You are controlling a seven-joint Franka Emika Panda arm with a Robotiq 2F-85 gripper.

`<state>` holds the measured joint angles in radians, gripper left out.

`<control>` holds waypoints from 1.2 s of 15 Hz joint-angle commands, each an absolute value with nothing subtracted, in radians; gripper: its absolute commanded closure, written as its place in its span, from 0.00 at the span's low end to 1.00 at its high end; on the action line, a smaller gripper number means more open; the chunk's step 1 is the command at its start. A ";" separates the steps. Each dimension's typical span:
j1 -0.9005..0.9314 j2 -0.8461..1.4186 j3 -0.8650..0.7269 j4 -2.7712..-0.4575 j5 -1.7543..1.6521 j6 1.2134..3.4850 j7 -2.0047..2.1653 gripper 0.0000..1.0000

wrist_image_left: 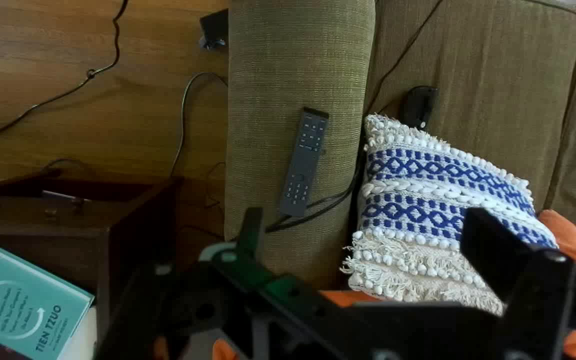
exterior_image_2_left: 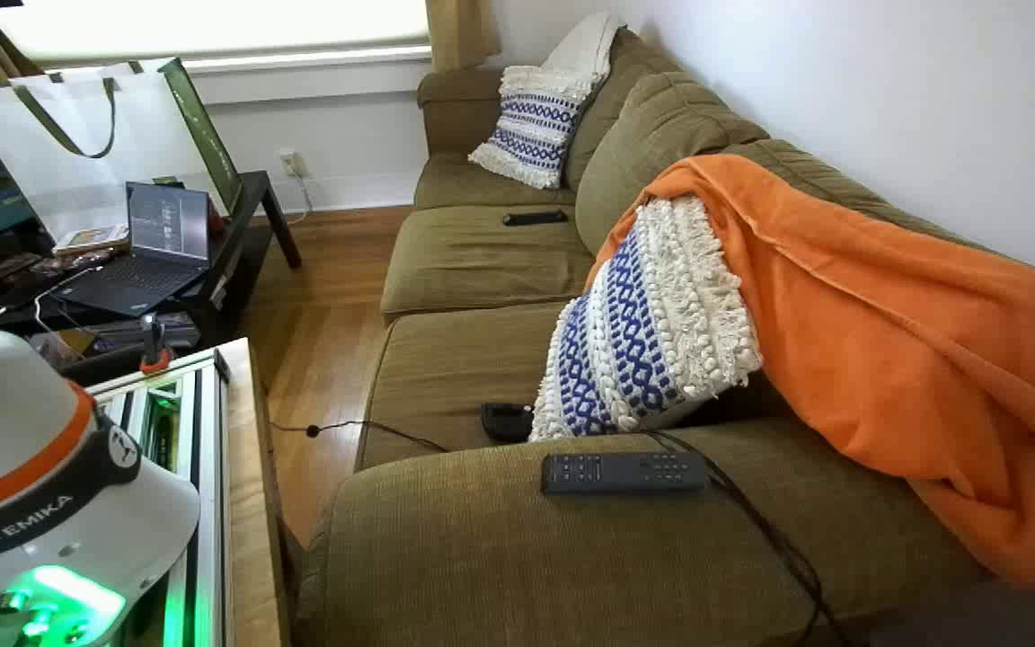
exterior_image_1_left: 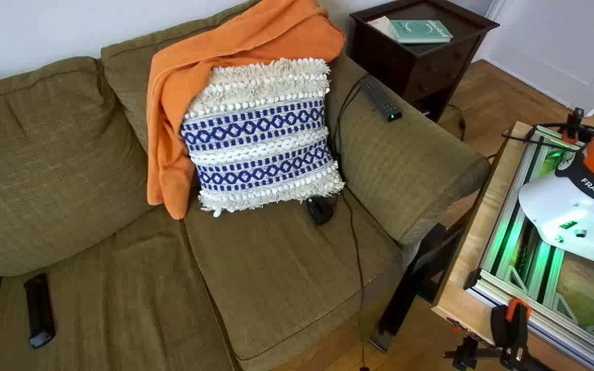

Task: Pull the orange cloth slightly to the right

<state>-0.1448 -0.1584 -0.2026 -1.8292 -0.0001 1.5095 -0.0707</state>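
Lit by a bright window [exterior_image_2_left: 212, 22], upper left in an exterior view; bounded by a white wall [exterior_image_2_left: 859, 99], upper right. Has wood floor [exterior_image_2_left: 329, 296] left of center, an olive sofa [exterior_image_2_left: 473, 350] down the middle.

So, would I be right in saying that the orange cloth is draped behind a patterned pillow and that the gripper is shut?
Not quite: the gripper is open, its fingers standing well apart in the wrist view. The orange cloth is indeed draped behind a patterned pillow.
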 commanded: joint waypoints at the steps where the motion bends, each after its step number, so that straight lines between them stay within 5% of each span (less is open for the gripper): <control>1: -0.152 -0.157 -0.196 -1.826 0.001 1.507 -0.072 0.00; 18: -0.119 -0.055 -0.141 -1.779 0.124 1.524 0.078 0.00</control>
